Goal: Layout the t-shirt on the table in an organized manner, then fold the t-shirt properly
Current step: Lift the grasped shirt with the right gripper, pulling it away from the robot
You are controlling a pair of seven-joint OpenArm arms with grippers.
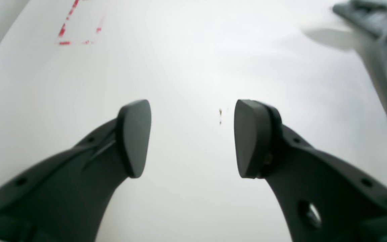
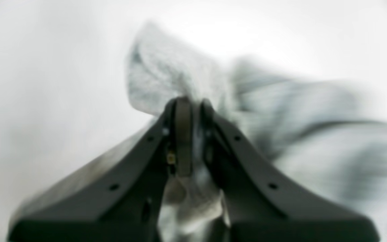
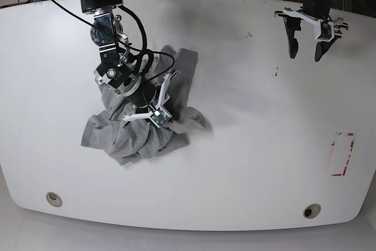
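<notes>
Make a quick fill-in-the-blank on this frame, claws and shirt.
1. The right claw is shut on the ____.
2. The left claw hangs ____ over bare table, holding nothing.
3. The t-shirt lies ____ rather than spread flat.
4. The tape rectangle is ____ in colour.

Missing words: t-shirt; open; crumpled; red

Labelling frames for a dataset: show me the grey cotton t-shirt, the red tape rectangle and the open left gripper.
grey cotton t-shirt (image 3: 126,139): base view, crumpled lower body.
red tape rectangle (image 3: 342,154): base view, its middle.
left gripper (image 1: 192,137): left wrist view, gap between fingertips.
</notes>
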